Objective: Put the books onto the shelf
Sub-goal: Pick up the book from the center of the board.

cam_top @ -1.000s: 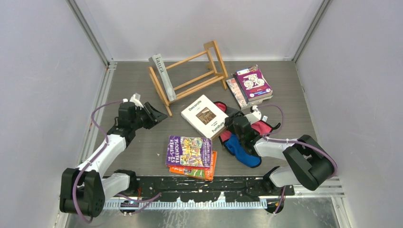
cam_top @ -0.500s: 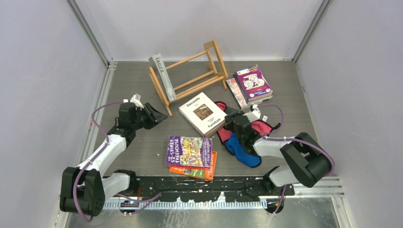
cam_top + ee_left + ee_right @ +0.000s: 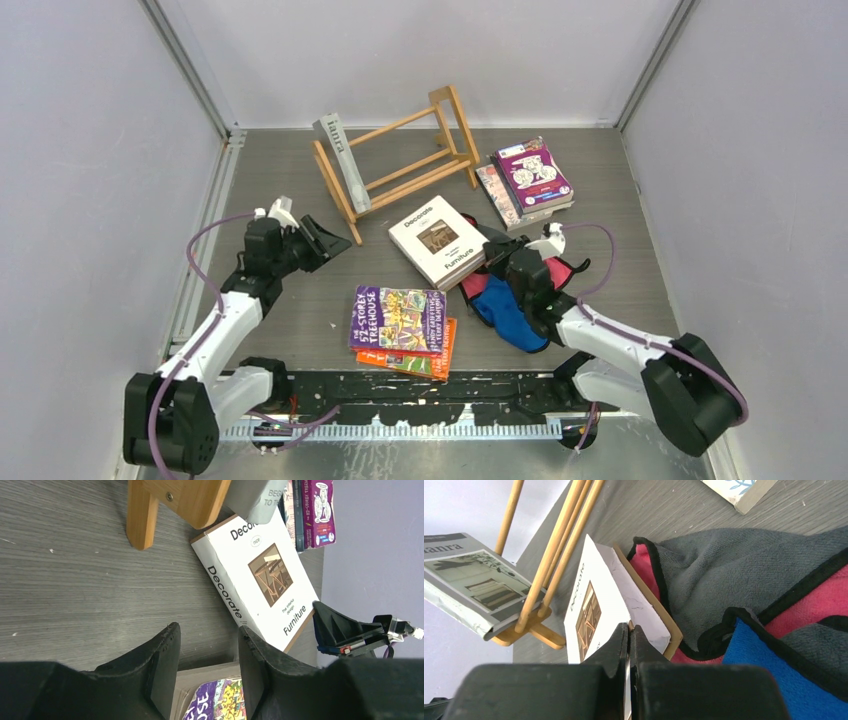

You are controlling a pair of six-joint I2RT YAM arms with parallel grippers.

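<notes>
The right jaws have just snapped shut at the near right corner of the Decorate book (image 3: 437, 240), having stood about half open a second ago. Over that second the book has also swung and slid a little toward the right edge of the tabletop (image 3: 300, 300). In the right wrist view a thin white sliver runs between the closed jaws. The book's white cover (image 3: 599, 595) looks creased and lifted off the brown board beneath it. So the jaws seem to have nipped the cover's edge rather than the whole book, though the view is too close to be sure. If so, a lift may only peel the book open.

The left jaws stand about half open and empty, low over the tabletop near the shelf's left foot.

The shelf (image 3: 405, 165) sits askew at the far edge, with only the grey book (image 3: 338, 160) leaning in it. Every other book is still down, so the task is barely begun.

- The cover reads "Decorate", "nice" and "Furniture" (image 3: 260, 580).
- The grey book shows "…anra" (image 3: 454, 575).
- The purple book (image 3: 395, 318) near the front edge reads "52-Storey Treehouse" and lies on an orange book (image 3: 443, 358).
- A second purple book (image 3: 535, 175) tops the stack at the far right corner.
- Red, blue and grey cloths (image 3: 510, 305) lie bunched under the right arm.
</notes>
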